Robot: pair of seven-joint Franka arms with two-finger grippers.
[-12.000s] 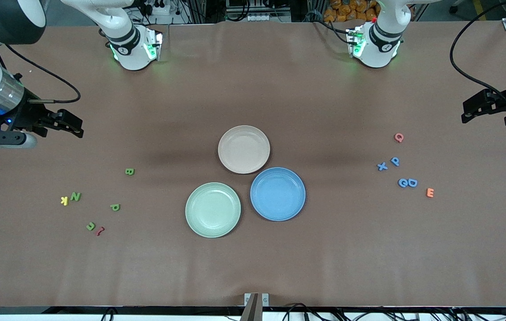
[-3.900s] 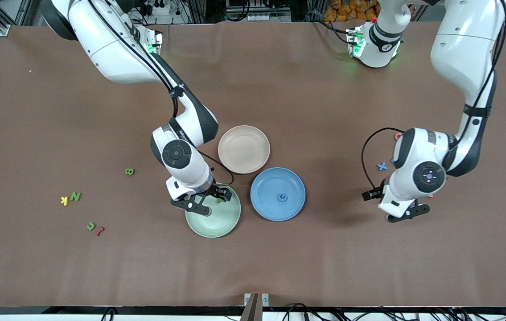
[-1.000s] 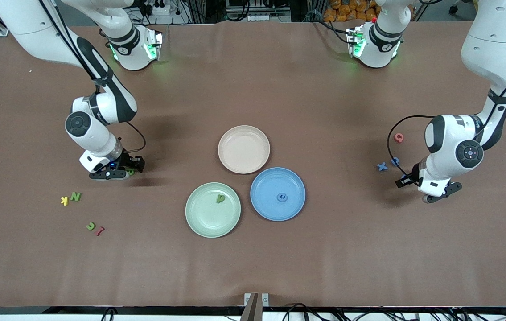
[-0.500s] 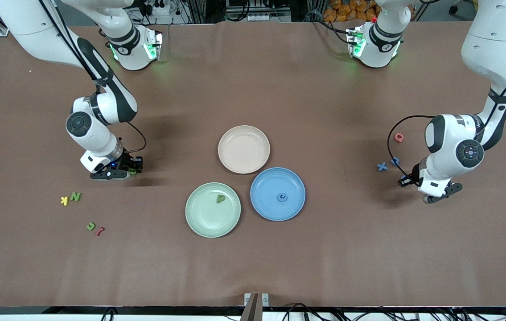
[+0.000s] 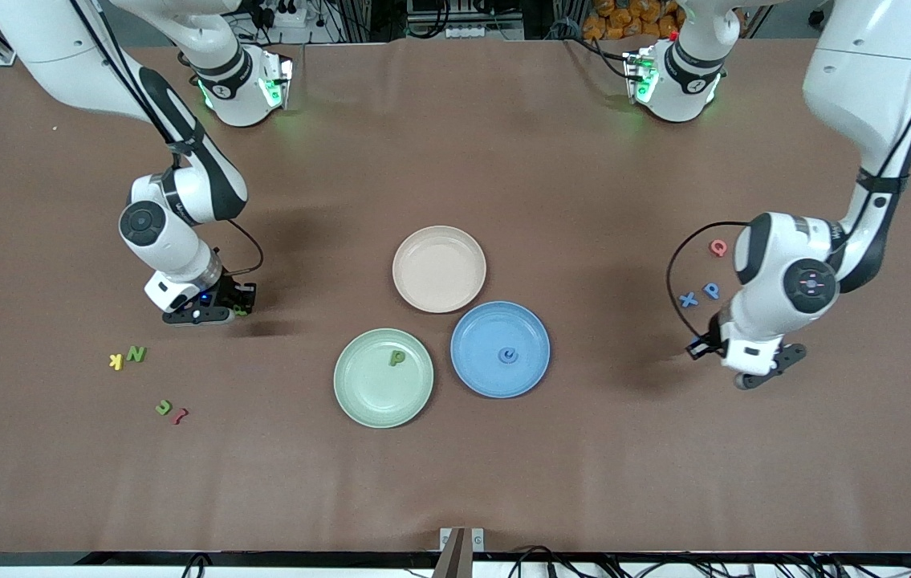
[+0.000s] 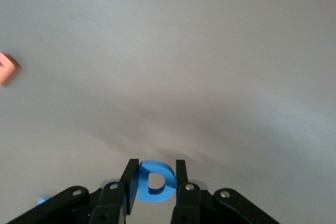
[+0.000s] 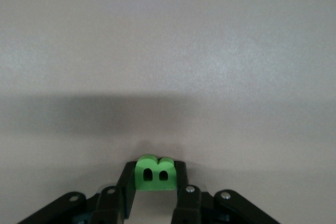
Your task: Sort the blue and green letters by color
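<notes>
My right gripper (image 5: 237,307) is down at the table, shut on the green B (image 7: 155,172), whose sides touch both fingers. My left gripper (image 5: 697,348) is shut on the blue D (image 6: 154,182) and holds it above bare table, toward the left arm's end. A green P (image 5: 397,357) lies in the green plate (image 5: 345,395). A blue Q (image 5: 509,355) lies in the blue plate (image 5: 473,371). The blue X (image 5: 688,299) and blue P (image 5: 711,290) lie beside the left arm. The green N (image 5: 136,353) and a green C-like piece (image 5: 164,407) lie nearer the front camera than my right gripper.
An empty beige plate (image 5: 439,237) stands farther from the camera than the other two plates. A yellow K (image 5: 115,361) lies beside the N, and a red piece (image 5: 180,416) lies by the C-like piece. A pink Q (image 5: 717,247) lies near the left arm. An orange E (image 6: 6,69) shows in the left wrist view.
My left gripper has lifted the blue D and carried it toward the plates and the front camera. My right gripper has come down and shut on the green B.
</notes>
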